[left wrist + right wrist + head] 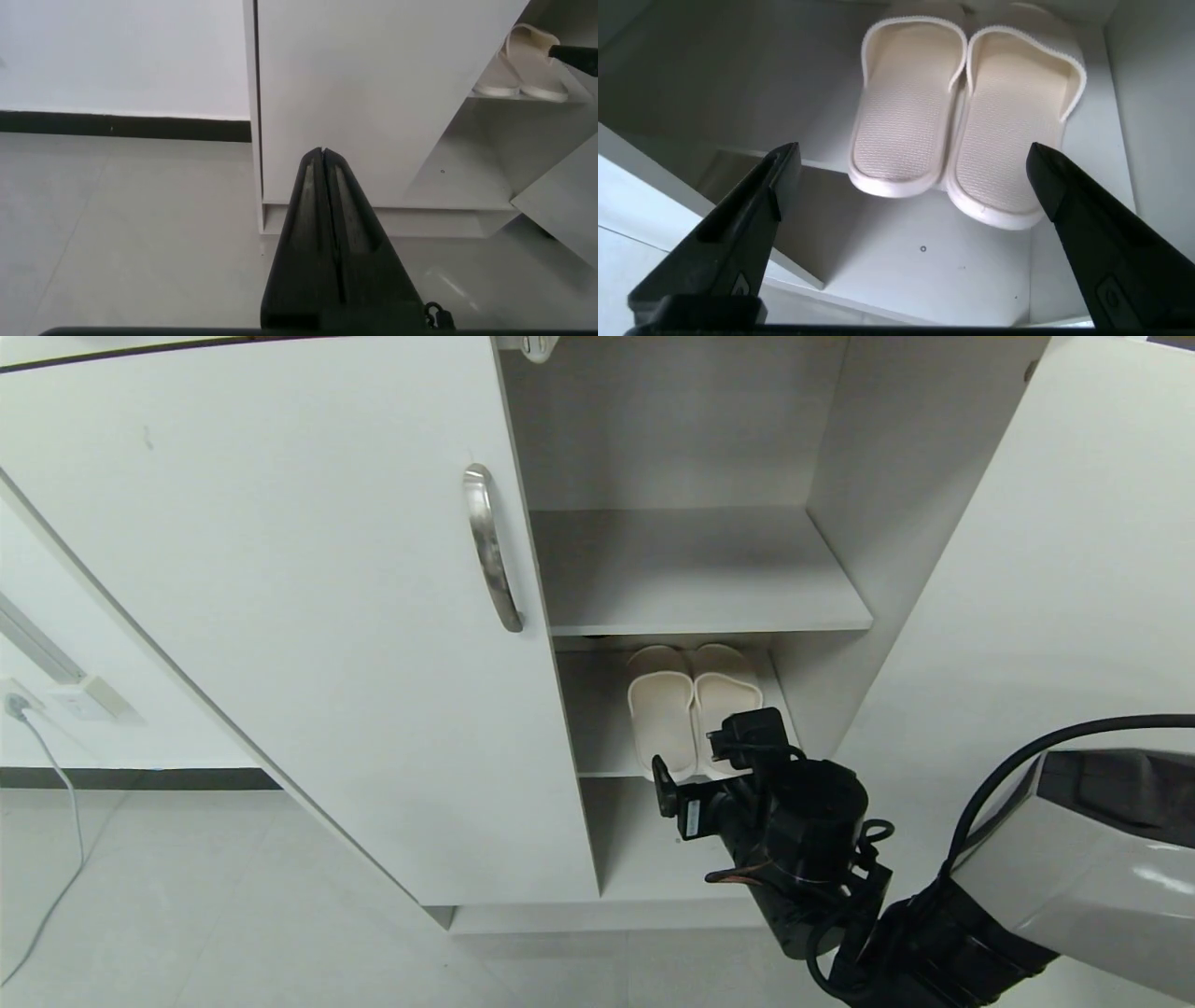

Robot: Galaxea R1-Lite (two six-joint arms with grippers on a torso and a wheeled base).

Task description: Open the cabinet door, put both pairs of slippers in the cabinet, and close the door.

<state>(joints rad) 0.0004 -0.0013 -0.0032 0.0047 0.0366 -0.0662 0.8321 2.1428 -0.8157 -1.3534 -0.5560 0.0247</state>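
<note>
Two cream slippers point(665, 714), one pair, lie on the middle shelf of the cabinet point(691, 569), with the right gripper point(913, 154) released just before them. The left wrist view shows the left gripper point(322, 159) clenched, empty.

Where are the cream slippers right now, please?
Head view, centre: the cream slippers sit on the cabinet's lower shelf, beside the closed left door, just beyond the open right gripper.
</note>
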